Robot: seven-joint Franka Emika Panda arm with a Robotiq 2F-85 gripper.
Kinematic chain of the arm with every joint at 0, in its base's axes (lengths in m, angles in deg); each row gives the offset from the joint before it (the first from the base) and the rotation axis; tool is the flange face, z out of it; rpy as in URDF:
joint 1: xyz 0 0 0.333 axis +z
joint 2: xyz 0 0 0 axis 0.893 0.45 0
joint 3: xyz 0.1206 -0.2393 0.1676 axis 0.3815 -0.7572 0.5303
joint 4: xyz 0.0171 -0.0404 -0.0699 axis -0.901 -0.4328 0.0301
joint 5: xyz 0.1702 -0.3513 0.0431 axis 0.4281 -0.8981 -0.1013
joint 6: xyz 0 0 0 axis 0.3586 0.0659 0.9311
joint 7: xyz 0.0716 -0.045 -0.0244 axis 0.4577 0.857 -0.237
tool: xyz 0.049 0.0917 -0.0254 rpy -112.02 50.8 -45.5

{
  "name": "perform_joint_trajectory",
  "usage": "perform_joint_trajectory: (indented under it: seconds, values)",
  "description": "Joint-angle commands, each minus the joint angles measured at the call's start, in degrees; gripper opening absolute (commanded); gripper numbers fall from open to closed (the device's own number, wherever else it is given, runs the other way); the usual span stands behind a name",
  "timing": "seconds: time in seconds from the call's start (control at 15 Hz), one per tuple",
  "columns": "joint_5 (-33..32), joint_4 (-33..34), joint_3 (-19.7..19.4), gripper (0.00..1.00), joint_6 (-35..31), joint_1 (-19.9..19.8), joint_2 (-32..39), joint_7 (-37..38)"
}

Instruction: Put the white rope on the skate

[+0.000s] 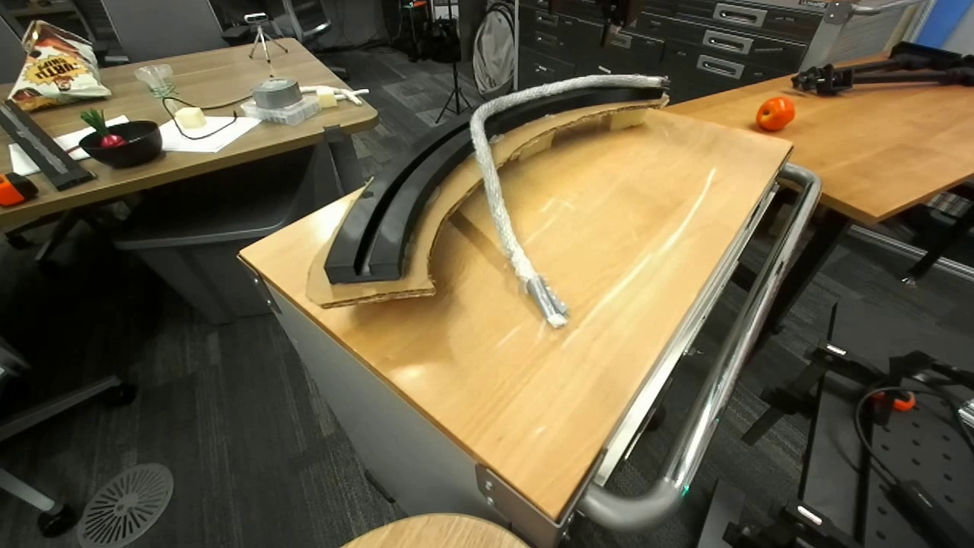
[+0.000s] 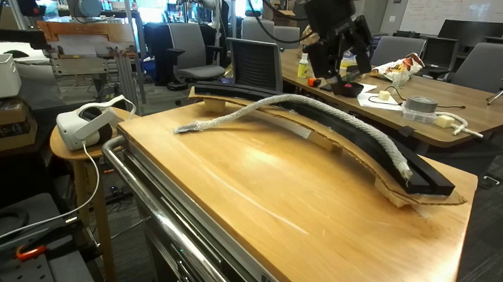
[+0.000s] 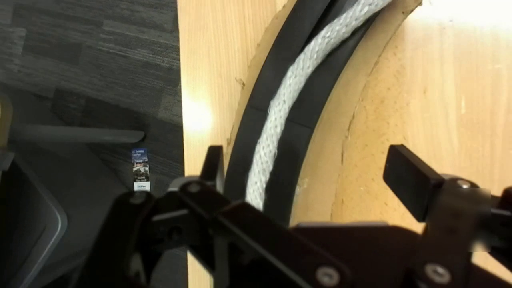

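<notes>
Seating the white rope (image 1: 482,148) is probably calling for a pinch near its taped end (image 1: 546,302), which is lying on the desk (image 1: 624,190). The opposite length is resting on the black skate (image 1: 445,164). The tool (image 3: 312,174) is hovering above, jaws apart, holding nothing. Guiding the slack gently along the curve is likely preventing the resting length from slipping off.

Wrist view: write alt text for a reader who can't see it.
A thick white braided rope lies along a black curved grooved skate, slanting over its right edge near the top. An open black two-finger gripper spans the bottom foreground. Tan cardboard shows beneath the skate, above a light wooden tabletop, with dark grey carpet at left.
</notes>
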Motion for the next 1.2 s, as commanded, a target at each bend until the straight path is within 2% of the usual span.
perform_joint_trajectory:
  seconds: [0.0,0.2,0.4,0.47,0.53,0.8,0.93,1.13]
  values:
    - [-4.7,-14.3,1.0,1.0,-9.0,1.1,-12.2,-1.5]
    - [-4.9,-24.0,1.7,1.0,-18.6,1.9,-19.1,-1.4]
    - [0.1,-33.4,0.7,1.0,-29.2,3.8,-24.7,-4.2]
    - [-2.8,-26.1,1.5,1.0,-23.5,2.8,-18.9,-1.1]
    - [-2.5,-28.0,1.5,1.0,-24.3,3.0,-20.1,-1.3]
    - [-2.5,-27.4,1.4,1.0,-23.9,2.9,-19.1,-1.3]
    - [4.3,-25.3,0.7,1.0,-22.0,5.3,-15.0,-9.3]
    - [15.7,-24.8,1.6,1.0,-16.4,8.6,-13.8,-23.5]
